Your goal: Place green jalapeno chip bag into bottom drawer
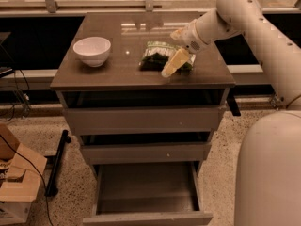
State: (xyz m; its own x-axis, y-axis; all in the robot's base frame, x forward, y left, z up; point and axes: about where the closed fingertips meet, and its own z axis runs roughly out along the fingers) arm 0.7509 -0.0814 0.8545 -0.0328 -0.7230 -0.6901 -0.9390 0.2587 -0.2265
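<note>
The green jalapeno chip bag [156,55] lies flat on the cabinet top [117,72], right of centre. My gripper [174,50] comes in from the right on the white arm and hangs over the bag's right end. It is open. One pale finger [170,65] points down at the bag's front right edge and the other shows behind the bag. The bottom drawer [146,217] is pulled out, and its floor is bare.
A white bowl [92,50] stands on the left of the cabinet top. The two upper drawers [141,120] are slightly ajar. A cardboard box [16,187] and cables lie on the floor at the left. Part of my white arm [268,173] fills the lower right.
</note>
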